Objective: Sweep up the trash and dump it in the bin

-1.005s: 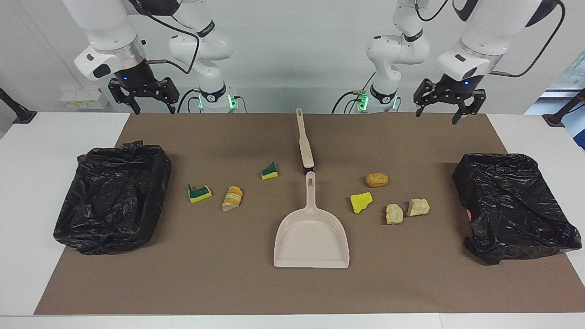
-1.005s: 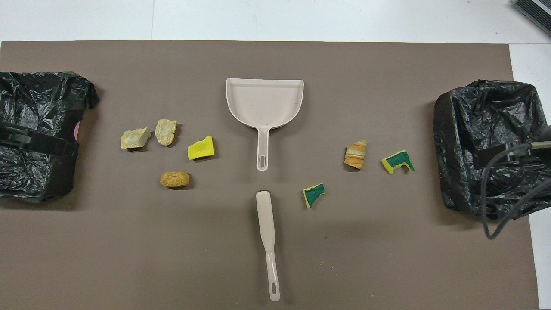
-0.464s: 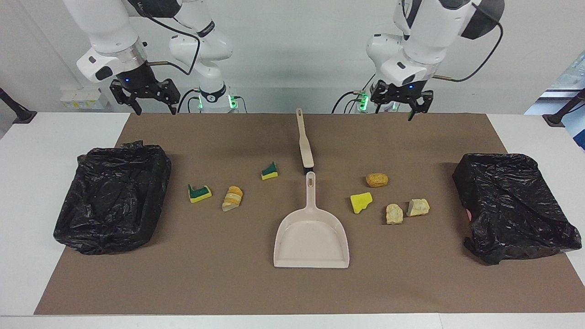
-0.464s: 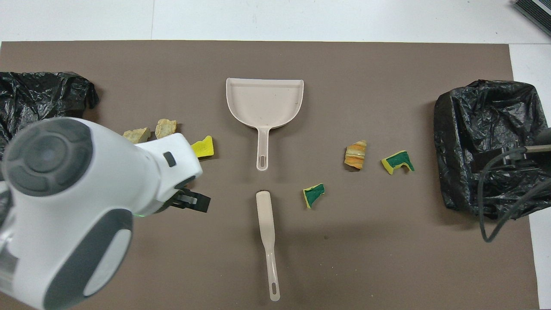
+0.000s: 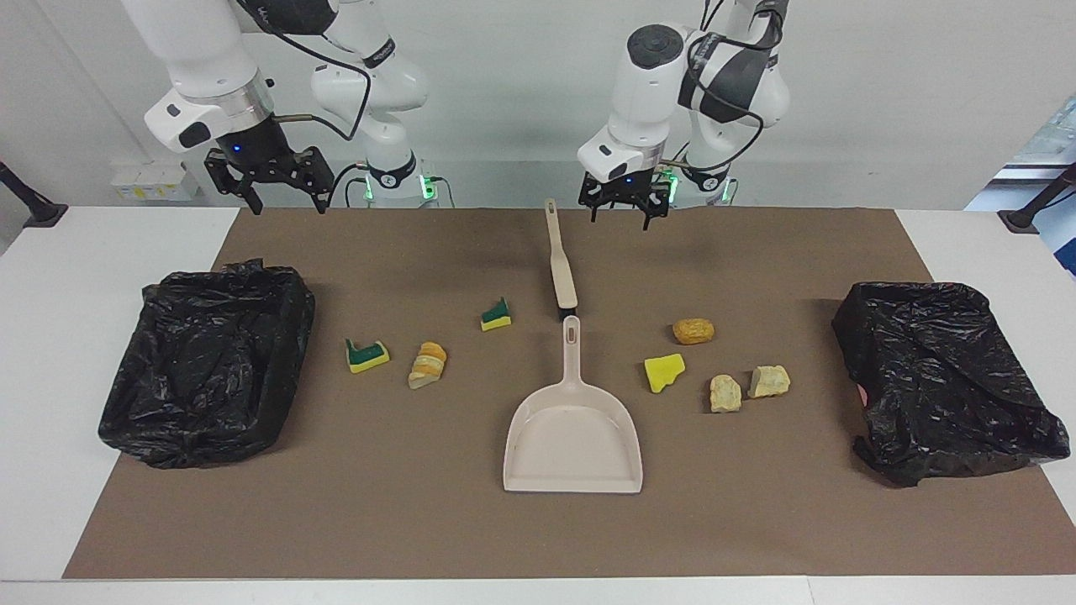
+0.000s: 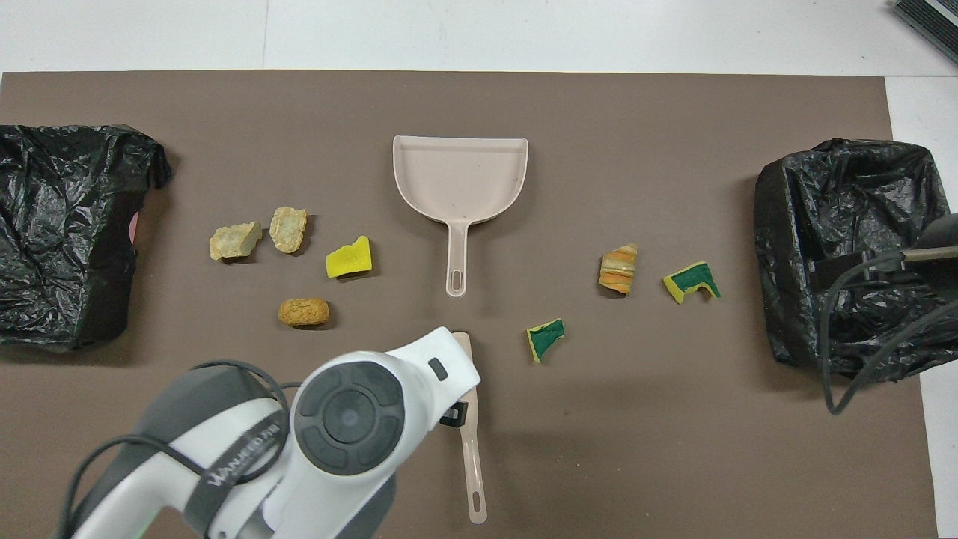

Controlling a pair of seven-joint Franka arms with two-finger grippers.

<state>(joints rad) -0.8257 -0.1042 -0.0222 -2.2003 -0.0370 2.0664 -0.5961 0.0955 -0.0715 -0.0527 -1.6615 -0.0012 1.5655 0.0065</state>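
Brown mat (image 5: 756, 521) spread across the table, a black-bagged bin at the right arm's end (image 5: 206, 357), another at the left arm's end (image 5: 946, 378). Left arm (image 6: 329, 427) swung in over the middle, left gripper (image 5: 619, 207) up in the air just beside the brush's head, fingers apart, nothing between them. Right gripper (image 5: 267, 181) waiting high above its own bin, fingers spread too, nothing held. Beige dustpan (image 5: 573, 437) flat at mid-table, handle pointing toward the robots, in line with the beige brush (image 5: 560, 260), which lies nearer the robots, bristle end just off the dustpan's handle tip. All trash loose on the mat, none in the pan or the bins: toward the left arm's end, orange bread chunk (image 5: 693, 331), plain yellow sponge bit (image 5: 664, 372), two pale chunks (image 5: 725, 392) and (image 5: 770, 381) close together; toward the right arm's end, striped bread piece (image 5: 428, 365), green-backed sponge scrap (image 5: 366, 355), smaller green-backed scrap (image 5: 496, 316) near the brush head.
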